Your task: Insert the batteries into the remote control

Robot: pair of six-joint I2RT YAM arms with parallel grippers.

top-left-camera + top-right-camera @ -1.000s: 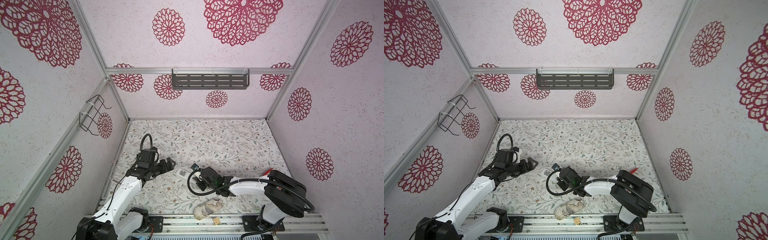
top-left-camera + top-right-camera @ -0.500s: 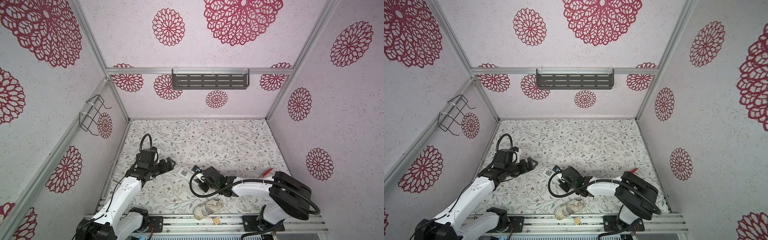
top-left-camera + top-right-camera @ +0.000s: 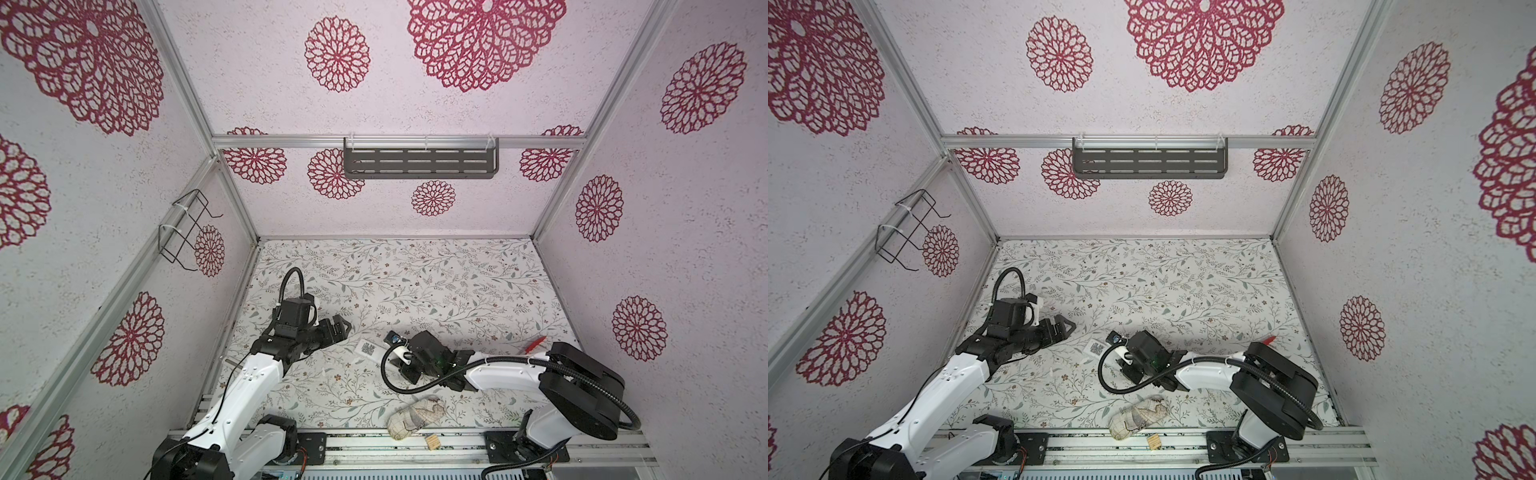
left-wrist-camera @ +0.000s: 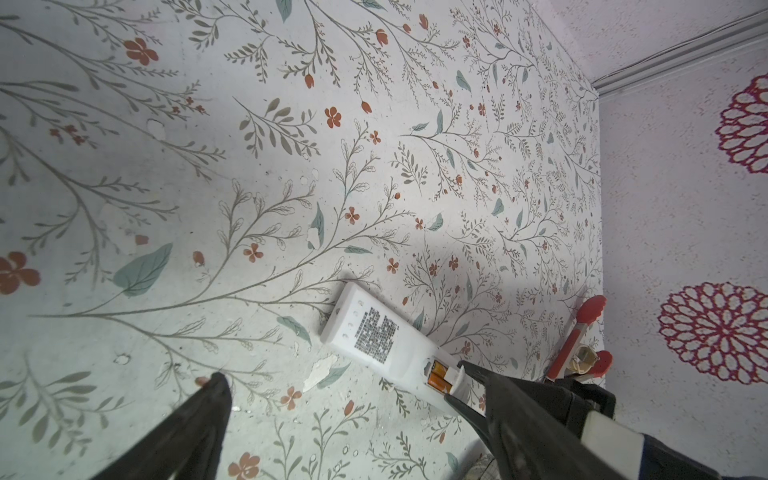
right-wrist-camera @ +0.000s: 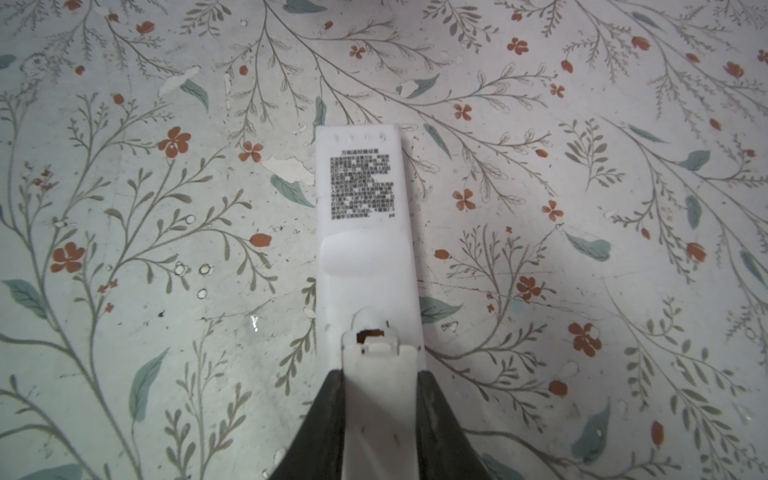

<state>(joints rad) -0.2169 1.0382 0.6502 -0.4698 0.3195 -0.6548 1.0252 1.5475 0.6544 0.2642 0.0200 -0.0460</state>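
White floral tabletop [image 3: 436,282] between pink rosette walls [image 3: 665,208]; left hand [image 3: 340,327] agape, right hand [image 5: 379,374] loosening at remote control [image 5: 361,249] end.

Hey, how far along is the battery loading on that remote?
Done: both batteries sit in the compartment of the remote control, which lies back up. In hand: the right gripper holds the battery cover at the compartment end, not fully closed; a gap shows. Remaining: seat the cover and let go. The left gripper hangs open, apart.
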